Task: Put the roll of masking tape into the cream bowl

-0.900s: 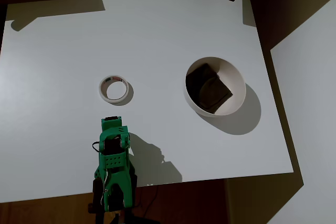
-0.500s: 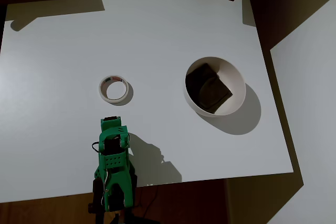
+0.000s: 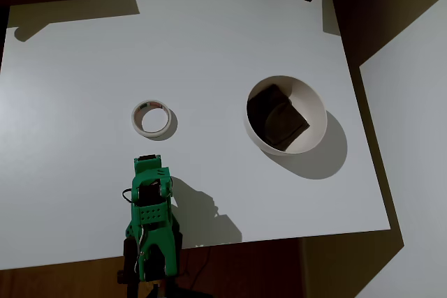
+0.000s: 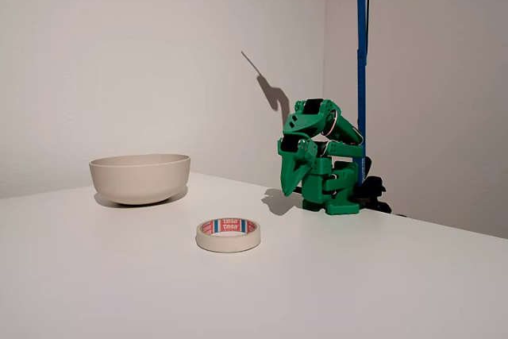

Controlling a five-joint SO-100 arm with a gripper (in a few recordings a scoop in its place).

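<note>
- Masking tape roll [image 3: 151,118] lies flat on the white tabletop [image 3: 209,33], left of the cream bowl [image 3: 318,106] in the overhead view and well apart from it.
- Green arm [image 4: 321,156] sits folded at the tabletop's near edge in that view; its jaws [image 4: 297,182] point down, holding nothing, and whether they are parted I cannot tell.
- No grasp has begun. Next comes unfolding, reaching over the roll and closing on its wall.
- Plain pale walls; a blue pole [image 4: 361,53] stands behind the arm.
</note>
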